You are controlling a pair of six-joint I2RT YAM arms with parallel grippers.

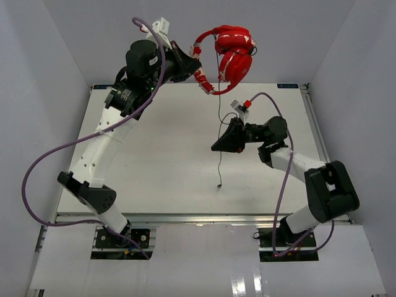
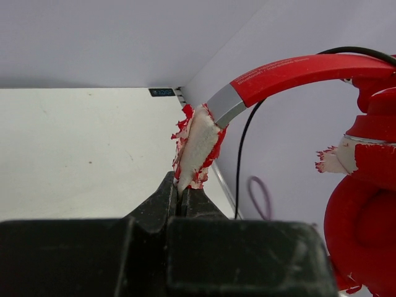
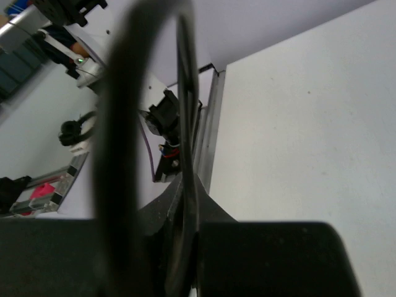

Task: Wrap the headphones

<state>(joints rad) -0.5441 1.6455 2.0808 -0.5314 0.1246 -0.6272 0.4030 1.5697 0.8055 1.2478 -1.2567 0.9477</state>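
The red headphones (image 1: 232, 52) hang high over the table's far edge, their earcups folded together. My left gripper (image 1: 197, 67) is shut on the torn white-and-red padding of the headband (image 2: 197, 143), and the jaws (image 2: 181, 197) pinch the band's middle. An earcup (image 2: 365, 235) fills the right of the left wrist view. The thin black cord (image 1: 219, 164) drops from the headphones through my right gripper (image 1: 215, 147), which is shut on it. The jack plug (image 1: 219, 185) dangles at the table surface. In the right wrist view the cord (image 3: 187, 80) rises in a loop out of the closed jaws (image 3: 189, 185).
The white table (image 1: 154, 161) lies between grey walls, with metal rails along its right edge (image 1: 315, 130) and its front. Thick purple cables (image 1: 281, 185) loop out beside the left arm (image 1: 37, 167) and the right arm.
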